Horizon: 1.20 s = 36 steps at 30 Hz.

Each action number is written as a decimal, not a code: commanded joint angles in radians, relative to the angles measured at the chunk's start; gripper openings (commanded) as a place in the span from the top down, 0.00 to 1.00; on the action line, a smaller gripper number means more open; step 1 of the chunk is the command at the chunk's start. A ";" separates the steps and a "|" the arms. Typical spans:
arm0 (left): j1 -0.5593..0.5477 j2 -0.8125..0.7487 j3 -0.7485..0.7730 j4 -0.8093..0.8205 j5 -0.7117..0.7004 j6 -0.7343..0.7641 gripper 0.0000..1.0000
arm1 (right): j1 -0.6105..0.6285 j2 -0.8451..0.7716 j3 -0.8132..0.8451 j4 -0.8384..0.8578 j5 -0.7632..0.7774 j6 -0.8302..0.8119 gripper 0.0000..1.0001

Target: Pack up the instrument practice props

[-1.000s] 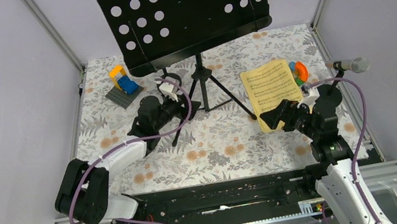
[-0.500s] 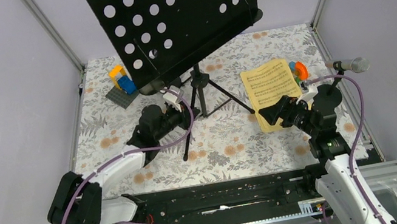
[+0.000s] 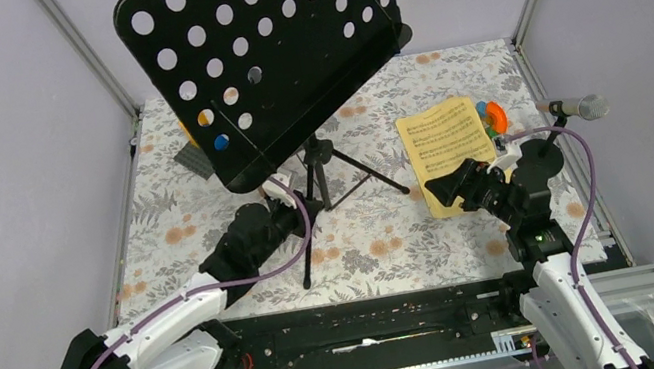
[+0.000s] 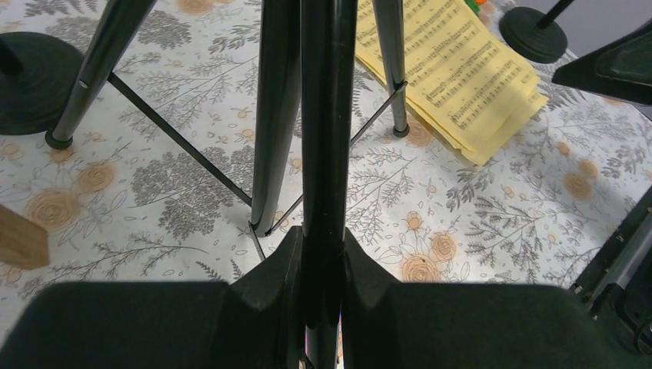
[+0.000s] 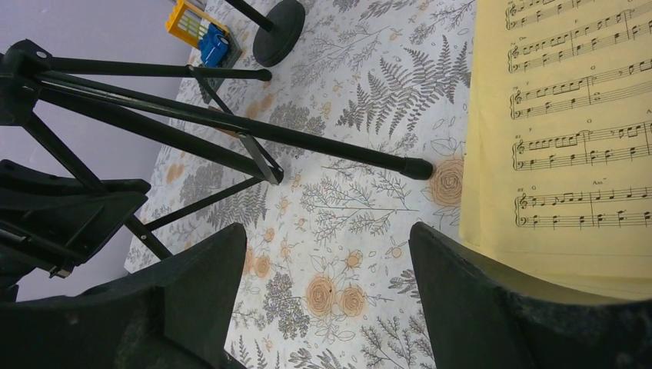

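The black perforated music rack leans to the left on its tripod legs. My left gripper is shut on a black tube of the stand between the legs. The yellow sheet-music pages lie flat at the right and also show in the right wrist view. My right gripper is open and empty at their near left corner. The silver microphone sits at the far right. One disc-based post stands by the pages, another left of the legs. The black microphone is hidden.
The yellow-and-blue block build stands behind the rack and shows through its holes. The small orange-green-blue toy lies right of the pages. A stand foot rests near the pages' edge. Grey walls close in the floral cloth.
My left arm has pulled back toward the near left with the stand in its grip. The rack has swung left and leans more. The right gripper has hardly moved.
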 commanded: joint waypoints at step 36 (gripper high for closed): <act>0.510 0.153 0.417 0.291 0.826 -0.108 0.17 | -0.003 -0.067 0.080 -0.006 -0.113 -0.058 0.08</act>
